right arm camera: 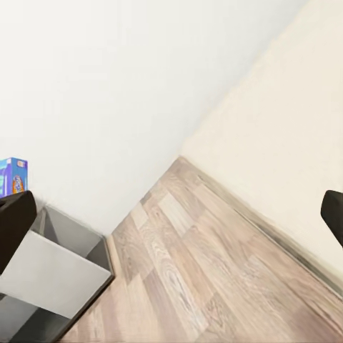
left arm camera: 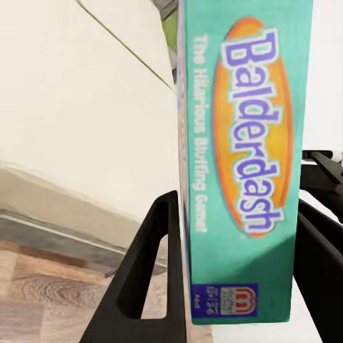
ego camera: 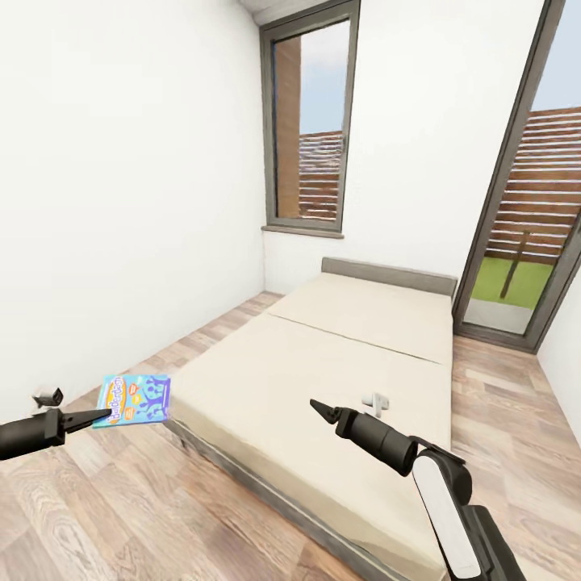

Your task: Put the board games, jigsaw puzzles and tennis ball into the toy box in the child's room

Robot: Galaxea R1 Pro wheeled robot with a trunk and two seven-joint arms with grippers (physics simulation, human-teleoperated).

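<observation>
One board game, a flat teal-blue "Balderdash" box, hangs over the wood floor just left of the bed's near corner. My left gripper is shut on its edge. In the left wrist view the box stands between the black fingers. The cream bed, split by one seam, fills the middle of the room. My right gripper hovers open above the bed's near half with nothing in it. The right wrist view catches a corner of the box at its edge.
A small white part by the right gripper is its camera mount. White wall on the left, a tall window behind the bed, a glass door at right. Wood floor runs along the bed's left side and foot.
</observation>
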